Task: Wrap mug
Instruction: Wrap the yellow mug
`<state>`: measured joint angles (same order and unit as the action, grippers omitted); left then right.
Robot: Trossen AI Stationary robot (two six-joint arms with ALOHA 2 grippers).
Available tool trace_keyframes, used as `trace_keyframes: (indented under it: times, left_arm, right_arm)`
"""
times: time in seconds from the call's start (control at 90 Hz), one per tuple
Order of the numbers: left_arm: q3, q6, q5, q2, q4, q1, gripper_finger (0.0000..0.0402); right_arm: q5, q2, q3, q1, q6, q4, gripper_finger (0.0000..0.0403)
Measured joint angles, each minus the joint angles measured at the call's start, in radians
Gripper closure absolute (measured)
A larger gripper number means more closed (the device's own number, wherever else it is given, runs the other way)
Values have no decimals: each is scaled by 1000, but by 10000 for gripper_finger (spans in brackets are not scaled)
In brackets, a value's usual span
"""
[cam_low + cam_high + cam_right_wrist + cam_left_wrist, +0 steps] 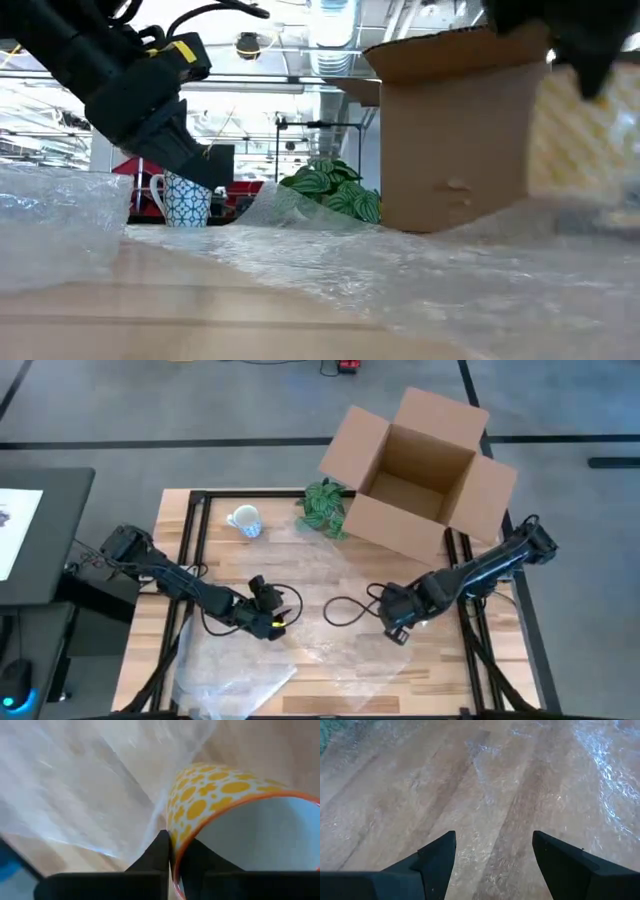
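Currently the right gripper (172, 862) is pinching the rim of a white mug with yellow-orange dots and an orange rim (220, 795): one finger sits inside the cup, the other against the outer wall, in the right wrist view. In the high view the right gripper (398, 622) sits low over the clear bubble wrap sheet (330, 645) spread across the light wooden slatted table (175, 525), right of centre; the mug itself is hidden under the gripper there. In the low view the dotted mug (575, 135) shows as a blurred yellow pattern at the right edge, close to the camera.

Left gripper (268, 618) hovers over the bubble wrap left of centre, fingers (437, 860) spread wide with nothing between them, only wrap over wood below.

A second cup, white with a blue lattice pattern (245, 520), stands upright at the back of the table, well apart from both grippers. Beside it is a green leafy plant (322, 506), touching an open brown cardboard box (420, 470) at the back right. A loose bunch of wrap hangs over the front left edge.
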<state>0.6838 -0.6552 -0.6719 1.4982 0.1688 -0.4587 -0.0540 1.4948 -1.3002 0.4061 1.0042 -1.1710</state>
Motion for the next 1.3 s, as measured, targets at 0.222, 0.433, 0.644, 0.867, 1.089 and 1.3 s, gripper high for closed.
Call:
trace_keyframes:
  times: [0.222, 0.433, 0.644, 0.867, 1.089, 1.3]
  left_arm:
    - [2, -13, 39, -1, 40, 0, 157]
    - [2, -99, 66, -32, 174, -5, 157]
    - [2, -181, 66, -65, 302, -39, 157]
    - [2, -298, 66, -67, 444, -80, 157]
    - [2, -337, 65, -66, 477, -94, 157]
    - [2, -342, 15, -66, 485, -99, 157]
  right_arm:
    - [-52, 106, -238, -48, -188, 12, 399]
    - [-10, 401, -537, -99, -468, -46, 399]
    - [2, 668, -810, -174, -661, -167, 398]
    - [9, 823, -975, -221, -755, -257, 396]
    - [32, 879, -986, -224, -799, -270, 395]
    - [48, 881, -987, -204, -826, -272, 383]
